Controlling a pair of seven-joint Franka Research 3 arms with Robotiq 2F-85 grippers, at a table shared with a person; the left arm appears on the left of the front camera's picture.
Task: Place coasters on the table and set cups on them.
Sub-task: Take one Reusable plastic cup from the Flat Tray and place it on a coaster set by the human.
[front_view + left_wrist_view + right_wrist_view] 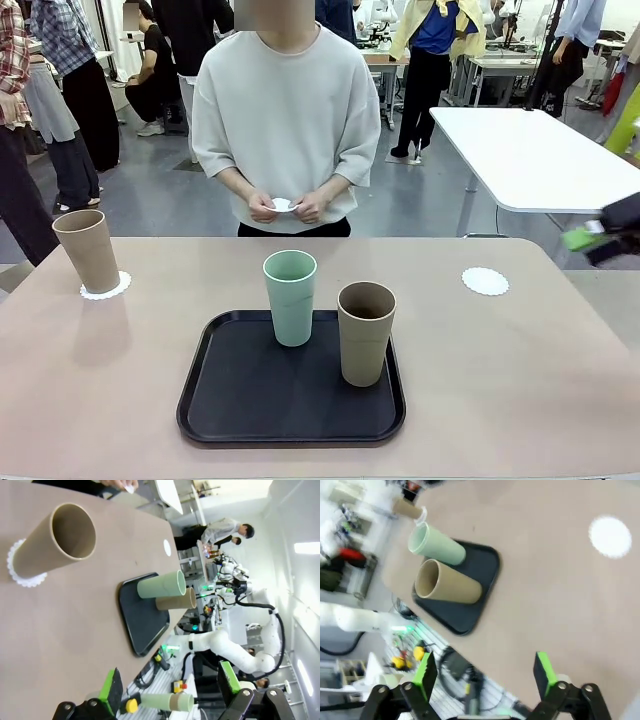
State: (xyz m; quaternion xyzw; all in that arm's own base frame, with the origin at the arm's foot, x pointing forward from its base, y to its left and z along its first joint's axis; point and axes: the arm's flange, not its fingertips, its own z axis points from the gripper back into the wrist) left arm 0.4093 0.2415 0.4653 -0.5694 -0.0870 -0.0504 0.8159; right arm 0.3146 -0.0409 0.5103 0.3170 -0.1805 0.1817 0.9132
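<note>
Cups come in one shape: tall, tapered, handleless tumblers with a matte finish. A tan cup [86, 250] stands upright at the far left on a scalloped coaster [105, 290], whose white paper edge shows as a lacy ring around the cup's base. The mint cup [290, 297] and the second tan cup [366, 333] stand upright just beside each other on the black tray [240, 400]. The tray is a rounded rectangle with a low raised lip, and it sits at the middle of the near side. A bare coaster [485, 281], round, white and flat, lies at the far right, well apart from the tray. The person's hands [308, 208] hold a small white disc [283, 205] between them at waist height, beyond the far edge.

The table [520, 370] is a wide, matte beige-pink top with rounded corners. Behind it the floor [180, 200] is grey, a white rectangular table [530, 150] stands to the right, and other people stand farther back.

The left gripper [169, 682] has its green-padded fingers spread wide with nothing between them, facing the tan cup on its coaster. The right gripper [485, 671] is likewise spread wide and empty above the tabletop, and in the front view it is a blur of green and black at the right edge.
</note>
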